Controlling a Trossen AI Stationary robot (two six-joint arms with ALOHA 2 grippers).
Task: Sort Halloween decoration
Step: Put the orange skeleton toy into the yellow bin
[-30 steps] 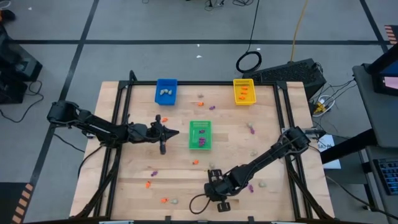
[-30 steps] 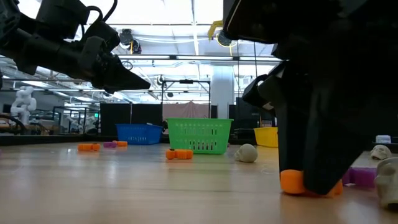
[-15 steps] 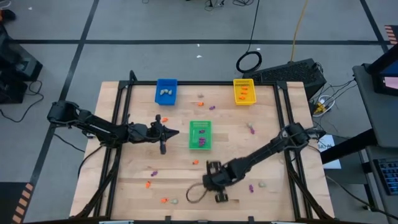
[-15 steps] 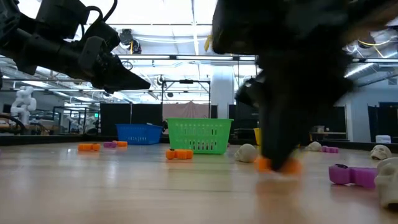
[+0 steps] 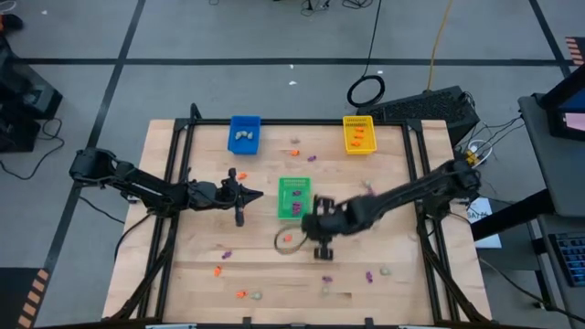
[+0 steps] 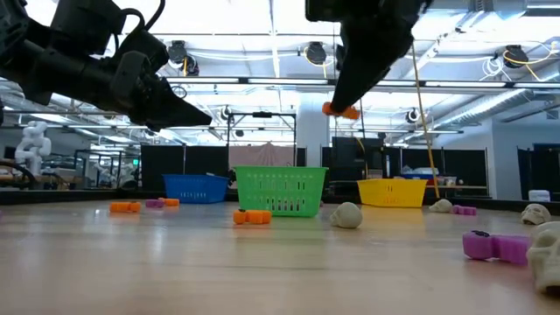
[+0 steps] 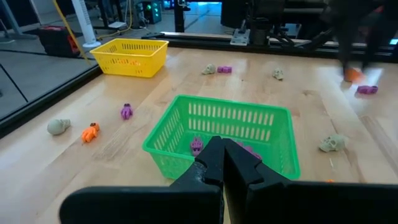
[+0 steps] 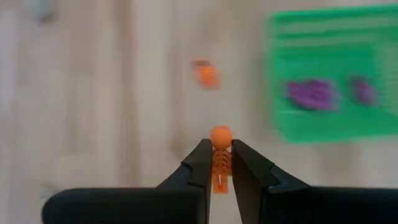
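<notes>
The right gripper (image 8: 216,163) pinches an orange toy (image 8: 219,155) above the desk (image 5: 402,219). Next it should go to the yellow tray (image 5: 359,133). The left gripper (image 7: 224,163) waits, fingers shut, empty.

The middle was blocked by the green tray (image 5: 294,197), flanked closely by both grippers, while open tabletop (image 5: 402,274) remained elsewhere.

Bright, even light falls from ceiling lamps (image 6: 315,52), which glare white in the low view. The right wrist view is motion-blurred; shadows stay soft.
</notes>
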